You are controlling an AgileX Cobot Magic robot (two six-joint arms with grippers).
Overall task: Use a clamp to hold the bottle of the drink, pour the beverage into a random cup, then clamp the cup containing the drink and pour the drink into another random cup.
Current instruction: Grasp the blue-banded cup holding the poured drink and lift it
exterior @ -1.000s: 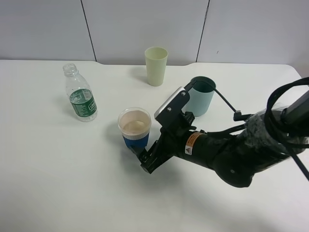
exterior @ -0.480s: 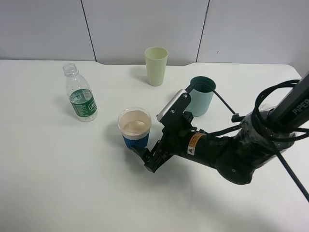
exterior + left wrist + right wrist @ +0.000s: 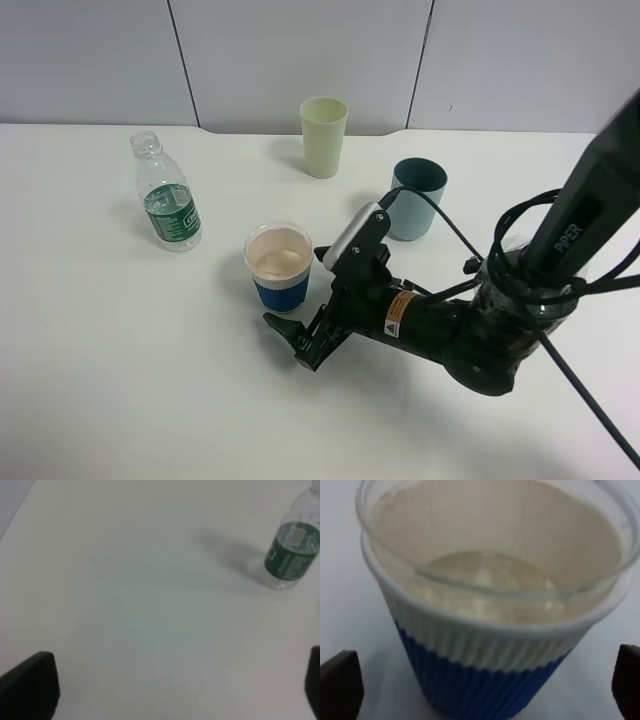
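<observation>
Right side: your right gripper (image 3: 289, 339) sits low over the table (image 3: 100, 350), jaws spread wide, nothing held. The blue cup (image 3: 279, 262) stands upright just ahead of the fingertips, not between them in the high view. Neither finger touches its sleeve. Clear liquid (image 3: 485, 567) lies in its bottom.

The bottle (image 3: 168, 205) is upright, well apart on the left. The green cup (image 3: 323, 136) stands at the back and the teal cup (image 3: 418, 198) behind the arm.

Your left gripper (image 3: 170, 685) is wide and empty, the bottle well ahead of it.

The cup (image 3: 480, 655) is ribbed (clear plastic rim).
</observation>
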